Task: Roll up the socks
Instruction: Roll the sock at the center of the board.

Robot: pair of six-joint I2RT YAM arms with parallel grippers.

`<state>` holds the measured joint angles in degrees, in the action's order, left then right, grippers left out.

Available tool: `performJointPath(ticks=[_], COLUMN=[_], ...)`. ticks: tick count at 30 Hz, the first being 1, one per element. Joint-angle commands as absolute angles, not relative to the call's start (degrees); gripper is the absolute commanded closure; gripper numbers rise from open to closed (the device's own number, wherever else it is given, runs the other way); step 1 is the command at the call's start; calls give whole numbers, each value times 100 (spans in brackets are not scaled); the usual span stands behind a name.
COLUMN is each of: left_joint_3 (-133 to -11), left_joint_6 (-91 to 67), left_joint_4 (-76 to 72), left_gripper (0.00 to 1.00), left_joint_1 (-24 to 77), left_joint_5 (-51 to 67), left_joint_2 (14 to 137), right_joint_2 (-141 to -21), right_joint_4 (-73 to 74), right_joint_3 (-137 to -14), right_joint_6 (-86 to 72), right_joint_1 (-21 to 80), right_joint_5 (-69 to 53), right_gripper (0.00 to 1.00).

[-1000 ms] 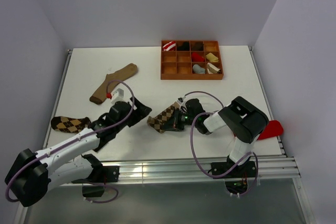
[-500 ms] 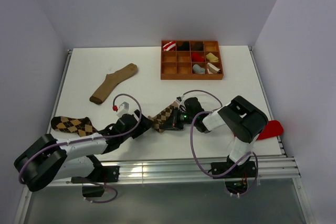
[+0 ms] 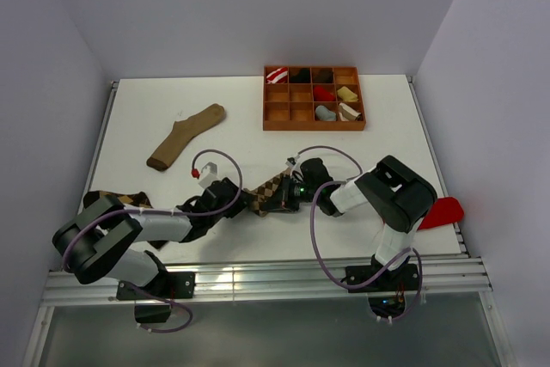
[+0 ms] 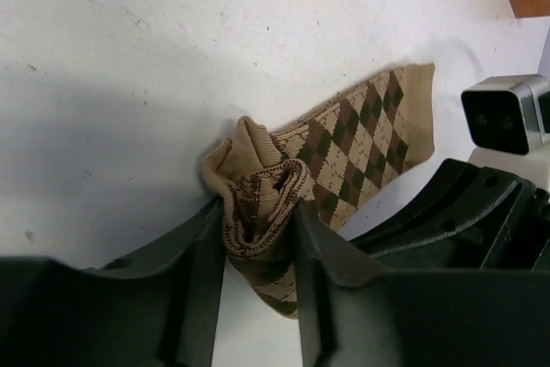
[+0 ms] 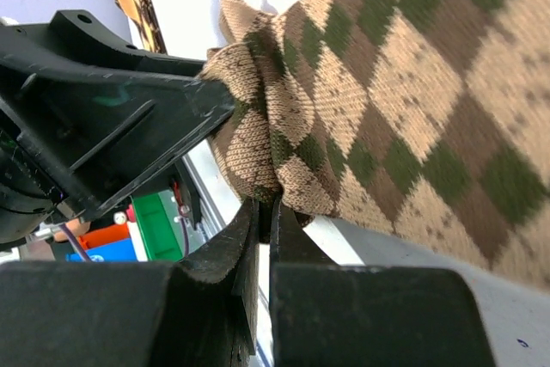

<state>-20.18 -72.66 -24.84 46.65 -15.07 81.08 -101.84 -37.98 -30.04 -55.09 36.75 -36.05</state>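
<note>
The lighter argyle sock (image 3: 268, 192) lies on the table between my two grippers, one end bunched into a partial roll (image 4: 262, 204). My left gripper (image 3: 241, 199) is closing on that bunched end, a finger on each side of it (image 4: 258, 251). My right gripper (image 3: 288, 197) is pinched shut on an edge fold of the same sock (image 5: 268, 204), whose diamond pattern fills the right wrist view (image 5: 404, 100). The darker argyle sock (image 3: 129, 201) lies at the left, partly hidden under my left arm. The grey sock does not show loose on the table.
A long plain tan sock (image 3: 185, 136) lies at the back left. A wooden divided tray (image 3: 312, 112) with several rolled socks stands at the back right. A red object (image 3: 445, 211) lies at the right edge behind my right arm.
My left arm has come down over the lighter sock and is closing on its bunched end. The right gripper has stayed on the sock.
</note>
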Motion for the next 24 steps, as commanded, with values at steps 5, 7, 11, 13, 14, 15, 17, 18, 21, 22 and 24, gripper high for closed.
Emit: performJointPath(ticks=[5,7,11,13,14,15,17,18,21,22,24], left_joint_3=[-2476,-2723,-3548,-3926,-4042,-4165,-4516,-4622,-5088,-5332,-5571], left_joint_6=[-7278,-7234,-7102,-6961,-6917,-6865,-6715,-6654,-6417,-6312,-6214], left_joint_4=[-910,-407,956,1545,1703,2010,2258,2346,2715,2933,3137], left_gripper=[82,93,99,100,99,99,99,99,98,98,98], left_joint_1=[4685,4746,4825,4860,4878,4878,4895,4896,4896,4896,4896], left_joint_5=[-1617,-1696,-1889,-1960,-1977,-1978,-1960,-1916,-1749,-1732,-1661], left_joint_2=[8446,8481,8604,8683,8710,8788,8938,8999,9298,9377,9641], right_joint_2=[-10143,-9854,-9186,-8694,-8353,-8167,-7702,-7560,-7111,-7023,-6882], right_joint_4=[-3015,-2858,-2585,-2426,-2391,-2312,-2311,-2320,-2522,-2618,-2733], right_joint_3=[-3050,-3050,-2953,-2857,-2813,-2725,-2637,-2541,-2321,-2286,-2189], right_joint_6=[-4695,-4527,-3940,-3632,-3525,-3429,-3156,-3051,-2603,-2375,-2137], right_joint_1=[3735,3788,4016,4104,4218,4297,4481,4683,5235,5377,5676], right_joint_5=[-3094,-2850,-2120,-1523,-1242,-1004,-248,-37,1043,1237,1870], right_gripper=[91,80,61,54,53,51,49,49,46,45,42])
